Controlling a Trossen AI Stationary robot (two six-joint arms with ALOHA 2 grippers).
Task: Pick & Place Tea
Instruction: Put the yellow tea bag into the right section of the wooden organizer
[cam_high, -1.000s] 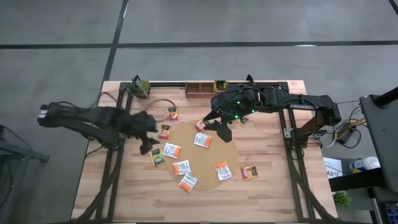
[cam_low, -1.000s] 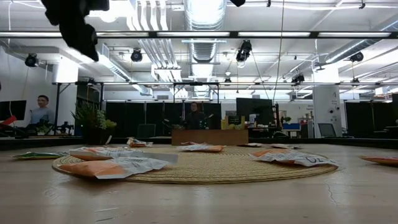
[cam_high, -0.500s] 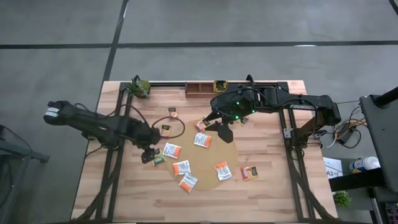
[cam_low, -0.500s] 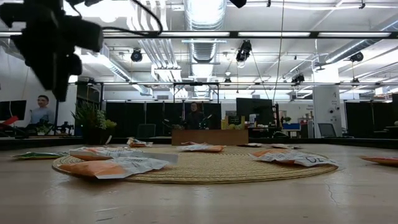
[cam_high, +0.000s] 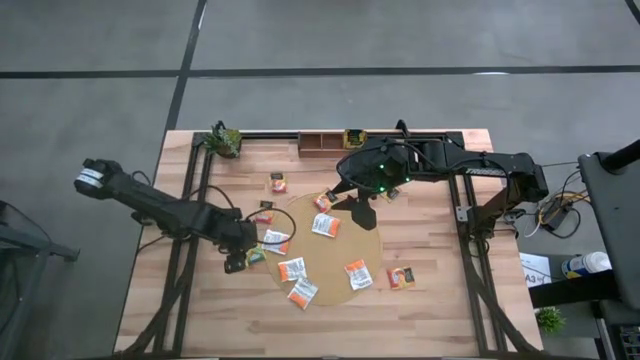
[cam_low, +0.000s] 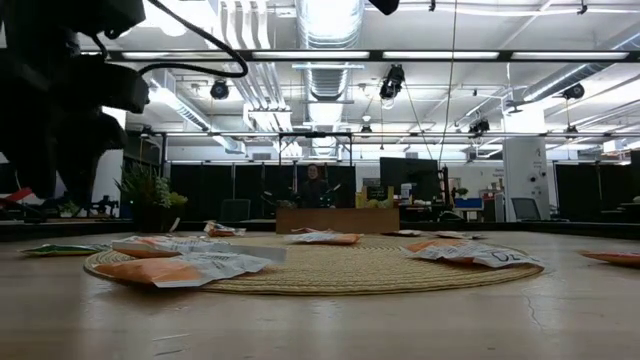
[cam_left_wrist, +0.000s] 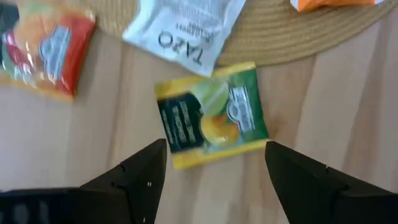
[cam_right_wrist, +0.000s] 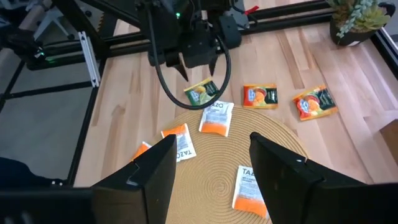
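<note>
Green-and-yellow tea sachet (cam_left_wrist: 211, 115) lies flat between the released left jaws, untouched, on the wooden bench (cam_left_wrist: 348, 99) beside the round woven mat (cam_left_wrist: 292, 37).

The white sachet (cam_left_wrist: 186, 31) and orange sachet (cam_left_wrist: 46, 53) are cut off by the frame.

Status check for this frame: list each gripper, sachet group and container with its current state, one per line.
left gripper: open, poised over the green sachet, not gripping.
green sachet: flat on the wood, beside the mat's edge.
white sachet: lying across the mat's edge.
right gripper: open, empty, above the mat.
round mat: flat, several sachets on it.
wooden tray: upright at the table's far edge; contents unclear.
</note>
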